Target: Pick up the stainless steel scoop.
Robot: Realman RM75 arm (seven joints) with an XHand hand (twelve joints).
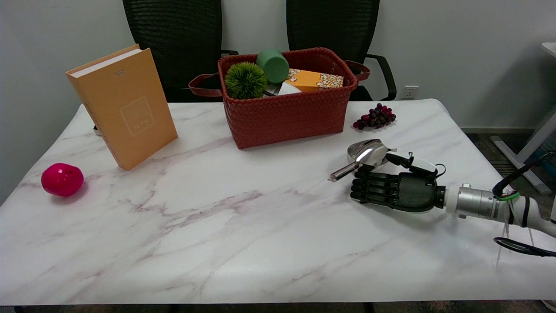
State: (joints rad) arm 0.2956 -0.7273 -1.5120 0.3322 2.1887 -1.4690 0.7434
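The stainless steel scoop (pixel 367 154) lies on the marble table (pixel 243 226), right of centre, its shiny bowl toward the basket and its short handle (pixel 343 172) pointing to the near left. My right hand (pixel 397 187) sits just on the near side of it, palm low over the table. Its fingers (pixel 369 184) stretch out to the left beside the handle, and the thumb (pixel 410 163) reaches up past the bowl's right edge. The scoop lies in the gap between thumb and fingers; nothing is gripped.
A red woven basket (pixel 289 115) holding a green cup, a spiky green ball and a popcorn box stands behind the scoop. Purple grapes (pixel 375 117) lie to its right. An orange book (pixel 126 106) stands at the far left, and a pink ball (pixel 62 179) lies by the left edge.
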